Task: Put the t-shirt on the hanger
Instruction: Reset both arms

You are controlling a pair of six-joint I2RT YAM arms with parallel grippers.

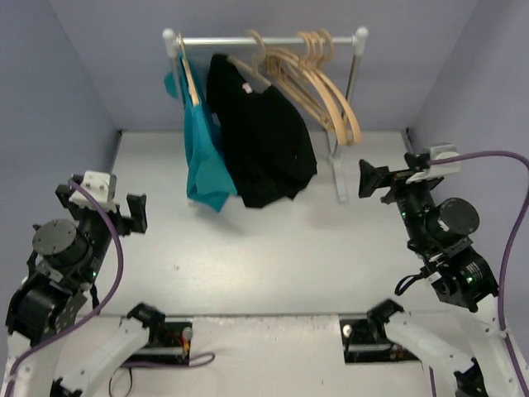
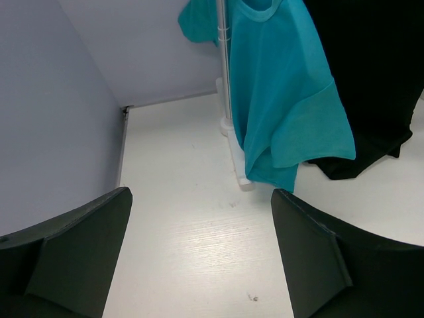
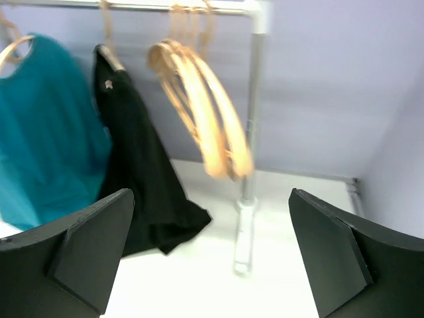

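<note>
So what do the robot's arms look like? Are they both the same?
Pretty much twins. The left arm and right arm are mostly black with round joints and white lower parts. A purple cable loops along each. The left gripper and right gripper each have two flat, dark, wedge-shaped fingers, with a white box on the wrist.

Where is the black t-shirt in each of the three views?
Top external: the t-shirt hangs at upper centre.
Left wrist: t-shirt in the top right corner.
Right wrist: t-shirt left of centre.
Shared landmark: the teal shirt hanging right beside it.
</note>
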